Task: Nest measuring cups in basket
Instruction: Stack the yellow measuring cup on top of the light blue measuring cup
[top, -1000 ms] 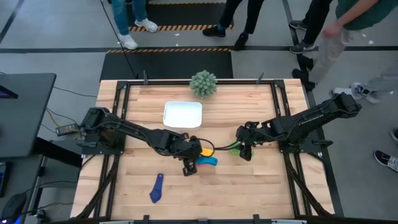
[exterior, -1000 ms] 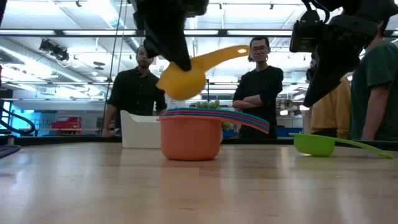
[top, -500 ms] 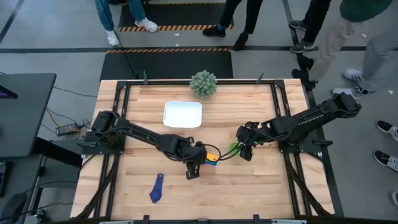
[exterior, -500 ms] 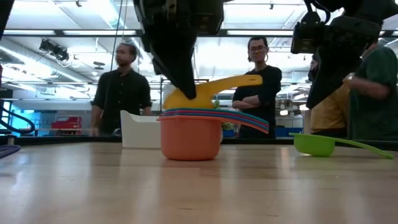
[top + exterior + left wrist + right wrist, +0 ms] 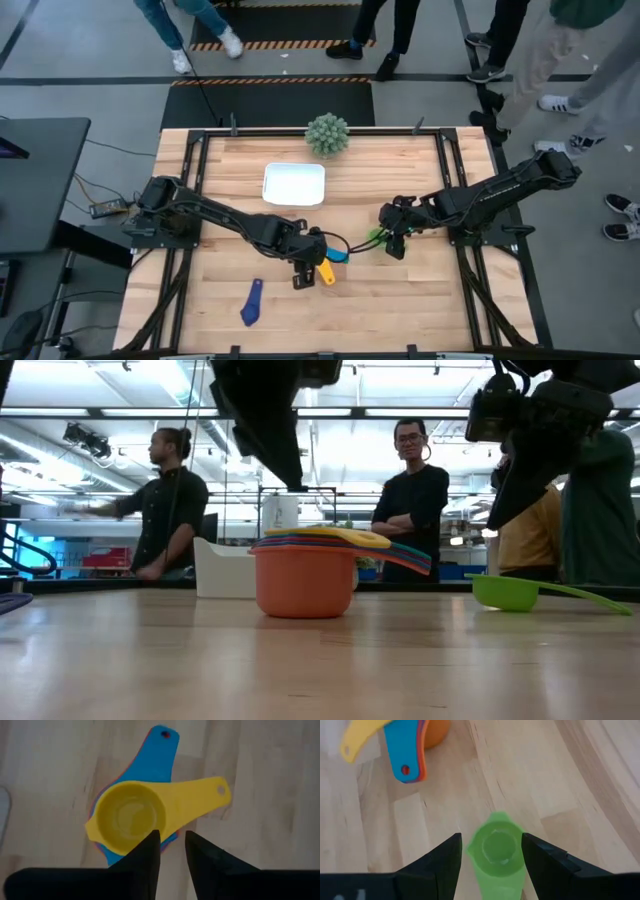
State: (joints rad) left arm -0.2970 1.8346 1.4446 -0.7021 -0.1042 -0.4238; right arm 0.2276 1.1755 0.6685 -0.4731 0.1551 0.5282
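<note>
A stack of nested measuring cups [image 5: 332, 258] stands mid-table on its orange bottom cup [image 5: 305, 580], handles fanned out. The yellow cup [image 5: 131, 817] sits on top of the stack [image 5: 325, 534]. My left gripper [image 5: 172, 836] hangs open just above it [image 5: 295, 475], touching nothing. The green cup [image 5: 495, 847] lies on the table [image 5: 508, 592], with my right gripper [image 5: 491, 837] open above it and one finger on either side. A navy cup [image 5: 250, 302] lies near the table's near edge. The white basket [image 5: 294, 184] stands beyond the stack.
A spiky grey-green ball plant [image 5: 327, 134] stands at the far edge behind the basket. Bare wood lies to the near right and far left. People stand and walk beyond the table's far side [image 5: 410, 500].
My left gripper carried the yellow cup down into the stack, handle tilted up, until it sat level on top. The gripper then rose clear and drew slightly toward the table's left, leaving the cup in the stack. The right arm stayed still.
</note>
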